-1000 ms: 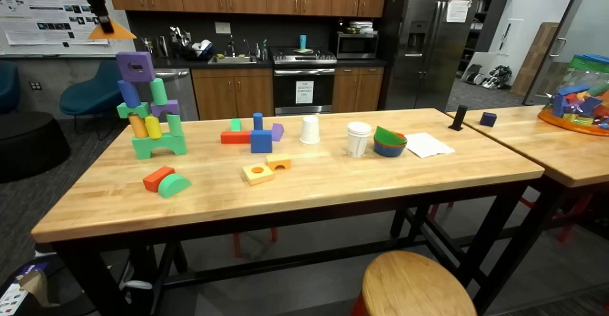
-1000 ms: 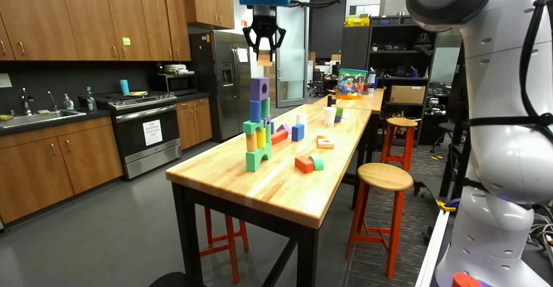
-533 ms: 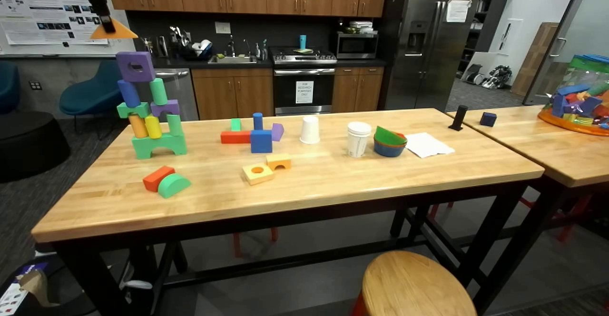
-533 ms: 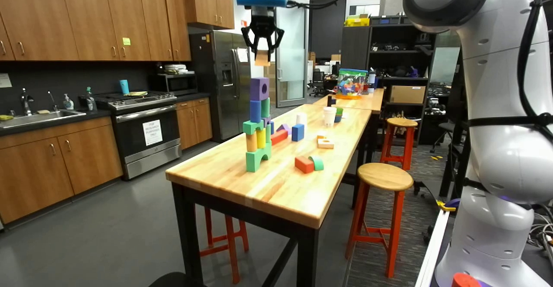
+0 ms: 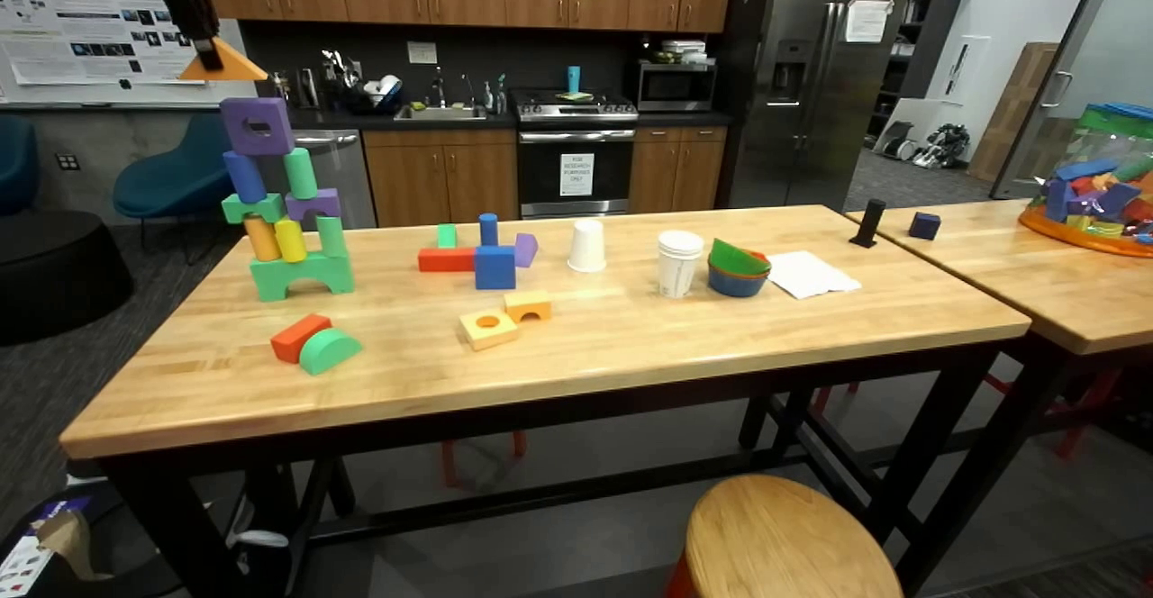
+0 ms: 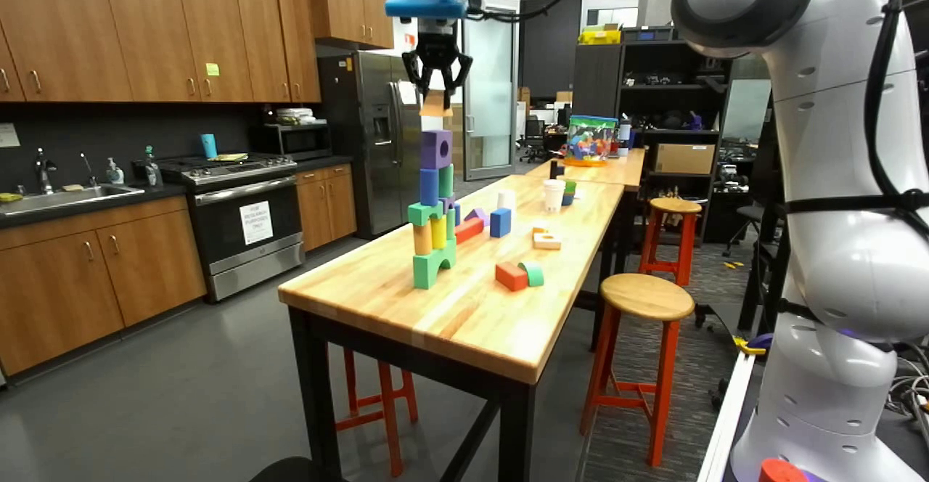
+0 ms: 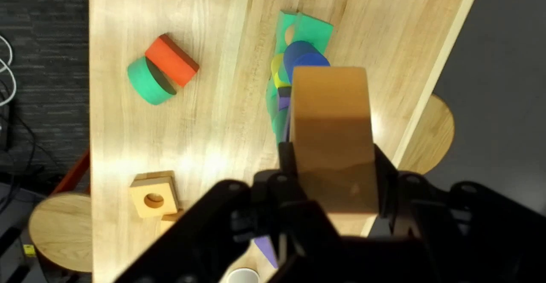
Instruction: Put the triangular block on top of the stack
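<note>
Black two-finger gripper (image 6: 437, 102) clamped the orange wedge-shaped triangular block (image 7: 335, 140), peak up, flat base down. Block hung just above the purple square block (image 6: 430, 144) with a round hole — top piece of the tall multicoloured stack (image 6: 428, 213) — with a gap visible in both exterior views. Stack stood upright on the pale wooden table (image 5: 405, 346).

A wooden bench (image 5: 649, 346) bears a tall block stack (image 5: 302, 205), loose blocks (image 5: 494, 267) of several colors, white cups (image 5: 587, 247), a blue bowl (image 5: 736, 285) and a white sheet (image 5: 813, 275).
</note>
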